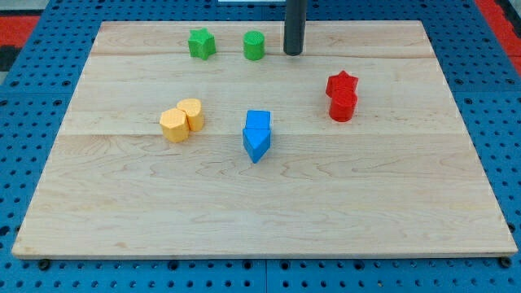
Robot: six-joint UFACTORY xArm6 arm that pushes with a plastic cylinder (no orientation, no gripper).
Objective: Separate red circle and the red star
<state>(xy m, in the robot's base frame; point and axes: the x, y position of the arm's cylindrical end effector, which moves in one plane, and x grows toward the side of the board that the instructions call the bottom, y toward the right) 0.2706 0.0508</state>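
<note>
Eight small blocks sit in four pairs on the pale wooden desk point(260, 220), whose planks show faint grain and seams. Nearest the view's bottom, around the middle, two blue blocks point(256, 135) press together, angular, the lower one coming to a point. To their left, a yellow pair point(181, 120) touches, rounded and faceted. Right of the blue ones stand the task's things: the red circle point(343, 107), a short cylinder, touching the red star point(343, 83) just above it in the view. Farthest, along the view's top, are a green star point(201, 43) and a green circle point(254, 45), apart from each other. All look like smooth, matte painted pieces.

My tip point(293, 53) rests just right of the green circle and well up-left of the red pair; the rod is a plain dark cylinder with no fingers, so nothing opens, closes or grips.

The risk, I judge: the two reds touch, so a push along their shared line would shove both together. A rounded cylinder may also roll off the tip sideways, and a careless approach could clip the green circle.
</note>
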